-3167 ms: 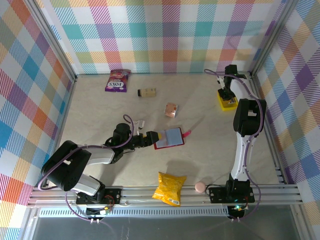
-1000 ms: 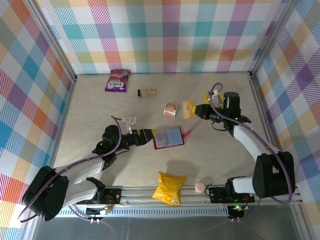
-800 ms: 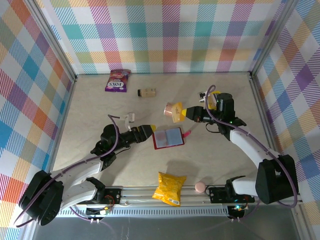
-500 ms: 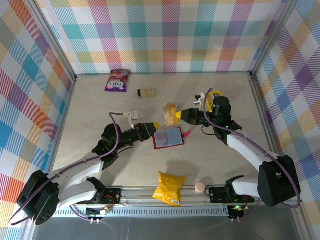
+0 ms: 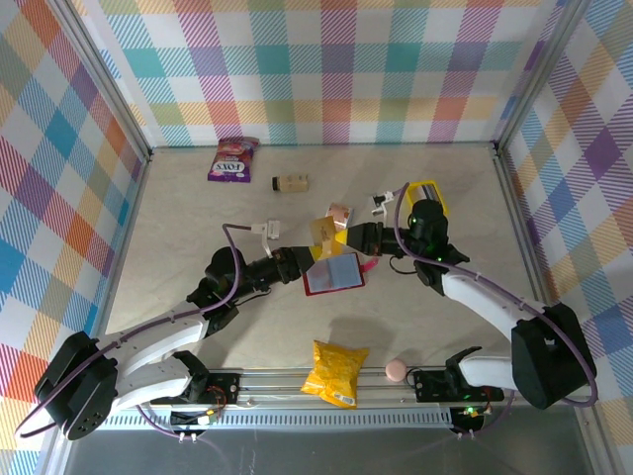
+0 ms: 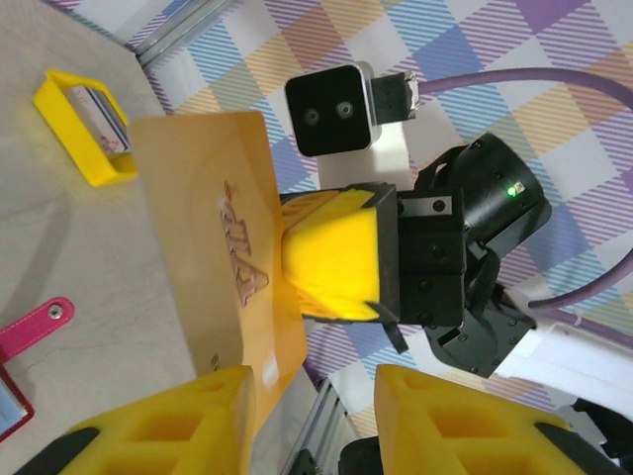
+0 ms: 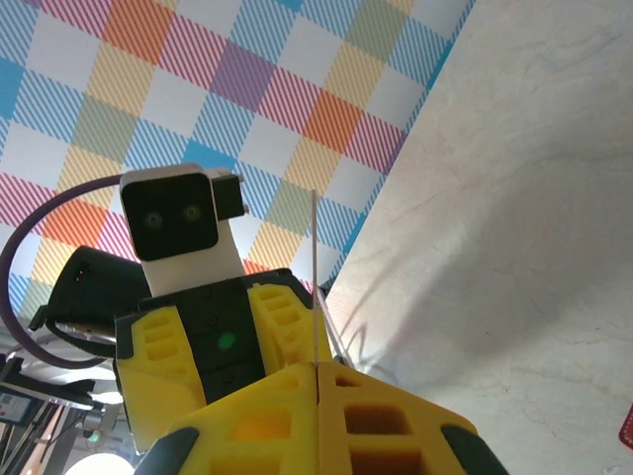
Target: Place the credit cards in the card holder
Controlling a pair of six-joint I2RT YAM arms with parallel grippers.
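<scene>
One yellow card (image 6: 198,228) is gripped flat by the right gripper (image 7: 316,386) just above the opened red card holder (image 5: 334,273) and offered towards the closing left gripper (image 6: 316,396), so it is judged not yet pocketed, while further cards (image 6: 107,114) are seen left in the yellow tray (image 6: 69,134).

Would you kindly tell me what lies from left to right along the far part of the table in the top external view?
Purple foil snack packet → small beige bottle → small copper-pink packet → yellow open plastic tray.
</scene>
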